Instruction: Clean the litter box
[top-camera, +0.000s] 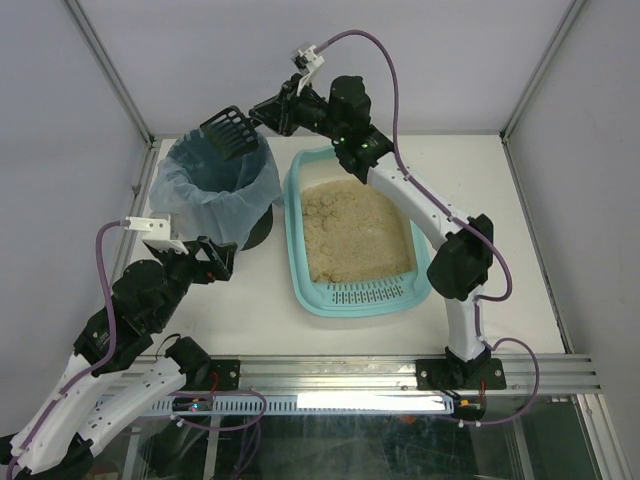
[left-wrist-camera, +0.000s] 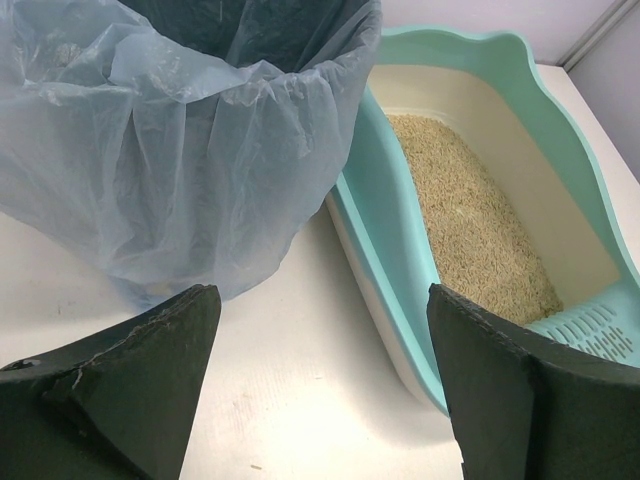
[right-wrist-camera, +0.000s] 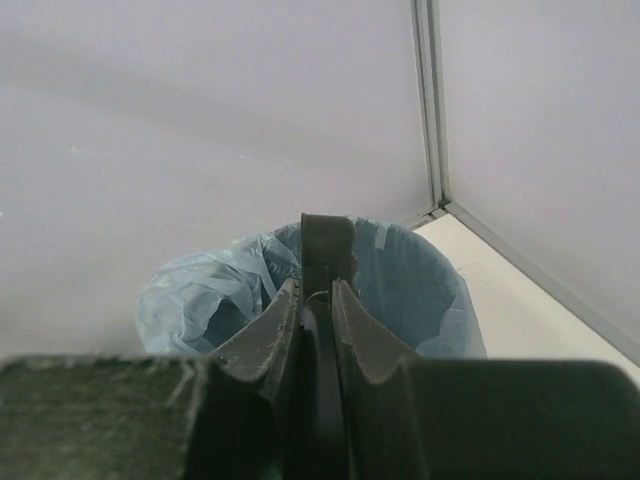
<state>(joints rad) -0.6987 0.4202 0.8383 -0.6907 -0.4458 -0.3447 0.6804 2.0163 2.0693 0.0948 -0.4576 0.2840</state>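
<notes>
Mostly white table (top-camera: 520, 200) (grey walls (top-camera: 200, 60))

A round dark bin (top-camera: 262, 230), lined with a bluish translucent plastic bag (top-camera: 190, 200) draped over its rim, stands open-mouthed at the white table's (top-camera: 530, 215) far left corner, near pale grey walls (top-camera: 300, 60).

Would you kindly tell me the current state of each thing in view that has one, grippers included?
litter box: flat on the table, holding beige litter with an uneven surface.
scoop: held tilted above the bin's mouth; any load cannot be told.
bin: upright, open-topped, lined with a blue bag.
right gripper: shut on the scoop's handle.
left gripper: open, empty, raised beside the bin.
</notes>
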